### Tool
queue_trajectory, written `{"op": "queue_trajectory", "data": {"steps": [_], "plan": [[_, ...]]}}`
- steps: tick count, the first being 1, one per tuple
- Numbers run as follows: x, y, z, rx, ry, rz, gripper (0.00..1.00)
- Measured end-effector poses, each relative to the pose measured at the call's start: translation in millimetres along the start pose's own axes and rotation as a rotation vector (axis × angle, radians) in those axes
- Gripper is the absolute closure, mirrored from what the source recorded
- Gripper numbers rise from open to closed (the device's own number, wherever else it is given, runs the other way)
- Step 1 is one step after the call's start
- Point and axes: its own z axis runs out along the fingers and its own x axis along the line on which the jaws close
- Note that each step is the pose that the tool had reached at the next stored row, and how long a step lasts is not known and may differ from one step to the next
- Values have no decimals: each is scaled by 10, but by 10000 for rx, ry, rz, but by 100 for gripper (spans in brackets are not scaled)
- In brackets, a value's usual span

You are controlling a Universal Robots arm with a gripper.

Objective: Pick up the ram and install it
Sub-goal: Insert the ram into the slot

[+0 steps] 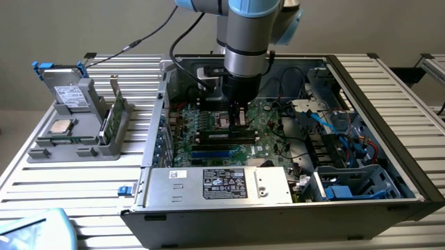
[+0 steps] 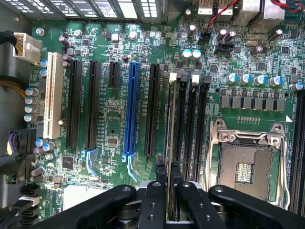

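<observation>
- Far out on the exterior view's left, outside the computer case, a grey holder carries a silver chip and a wide green card. It sits well apart from the arm and is not in my way.
- Inside the case, my gripper hangs straight down over the green board. Its two fingers are clamped on the ram, which I see edge-on as a thin strip.
- What matters here is the alignment. The ram's long axis runs parallel to the memory slots. It stands over the slot at the edge of that bank, the one nearest the long black and blue card slots. I can't tell whether its lower edge is touching the slot yet.
- On the other side of the bank, the open processor socket lies close by. I judge it clear of the ram's line.
- Toward the exterior view's right, blue cables and a drive cage lie well apart from the gripper.
</observation>
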Motion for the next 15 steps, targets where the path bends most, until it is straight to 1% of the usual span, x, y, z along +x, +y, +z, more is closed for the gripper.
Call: {"op": "queue_trajectory", "data": {"steps": [5, 15], "plan": [[-1, 0, 2, 2, 14, -48, 86], [-5, -1, 14, -2, 8, 17, 86]]}}
